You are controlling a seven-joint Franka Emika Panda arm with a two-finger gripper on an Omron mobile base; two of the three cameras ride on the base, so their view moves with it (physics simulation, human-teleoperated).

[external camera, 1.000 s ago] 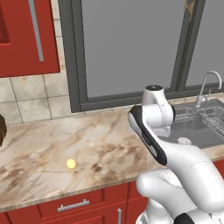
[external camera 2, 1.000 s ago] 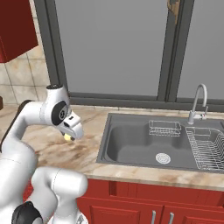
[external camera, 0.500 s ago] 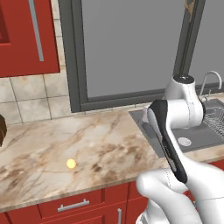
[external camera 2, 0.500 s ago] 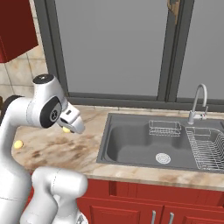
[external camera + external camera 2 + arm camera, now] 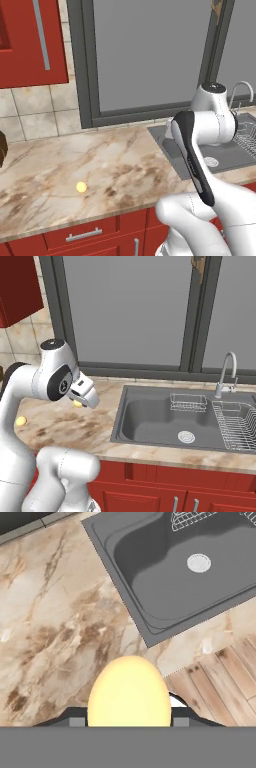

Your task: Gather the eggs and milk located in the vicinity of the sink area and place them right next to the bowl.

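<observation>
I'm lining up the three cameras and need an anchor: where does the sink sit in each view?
Left base view: the sink lies at mid right, partly behind the arm.
Right base view: the basin lies right of centre, sunk in the counter.
Hand view: the basin takes the upper right.
Shared landmark: its round drain, in the left base, right base and hand view.

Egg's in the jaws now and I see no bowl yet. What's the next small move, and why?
Probably keep the gripper closed on the held egg and carry it right, past the sink. The sink lies right, with no bowl there.
</observation>
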